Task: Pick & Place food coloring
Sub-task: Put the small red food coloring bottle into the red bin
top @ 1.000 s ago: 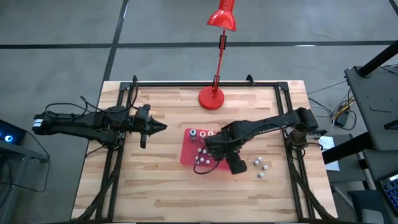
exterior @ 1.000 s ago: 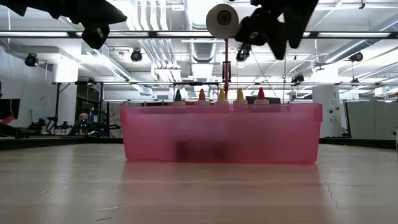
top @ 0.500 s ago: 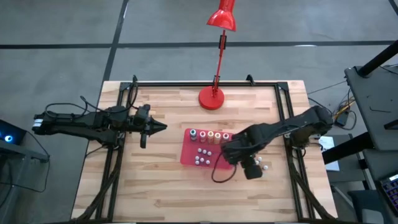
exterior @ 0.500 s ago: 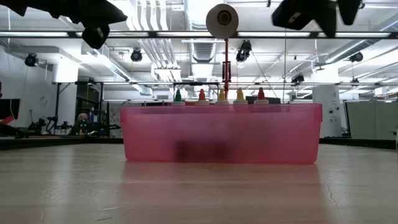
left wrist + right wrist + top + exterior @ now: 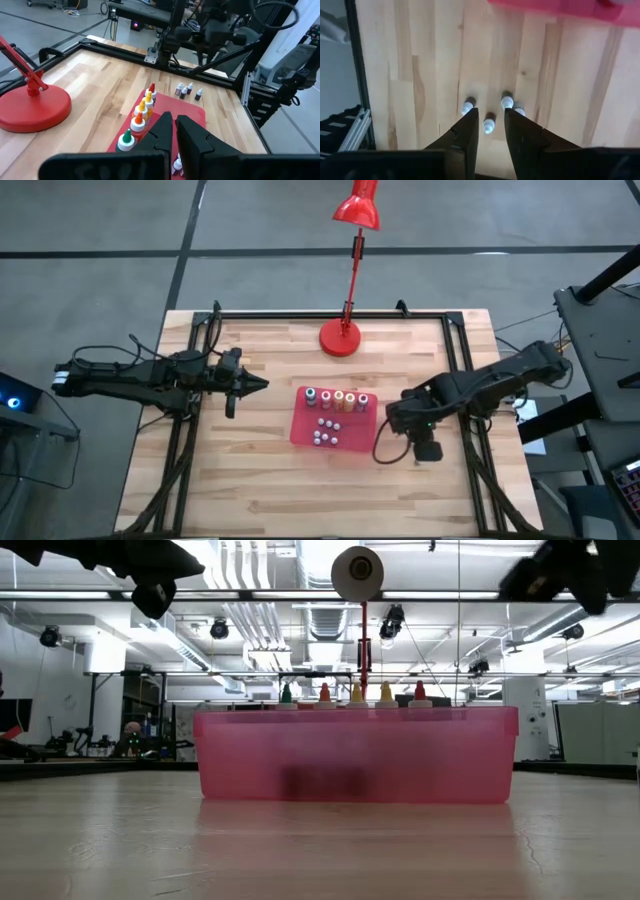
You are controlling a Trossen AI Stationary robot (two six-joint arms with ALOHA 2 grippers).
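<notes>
Near the surface's right edge: right gripper (image 5: 427,448), above loose bottles.
High: five capped bottles (image 5: 337,397) stand in tray (image 5: 300,432).
Left wrist: left gripper (image 5: 173,123) jaws nearly closed, empty.
Right wrist: jaws open over four small bottles (image 5: 489,121).
Handling: light, rigid, tippy; grip the body.

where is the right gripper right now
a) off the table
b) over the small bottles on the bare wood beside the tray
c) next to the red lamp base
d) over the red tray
b: the right gripper hangs above the small bottles standing on the wood, with the red tray off to one side.
</notes>
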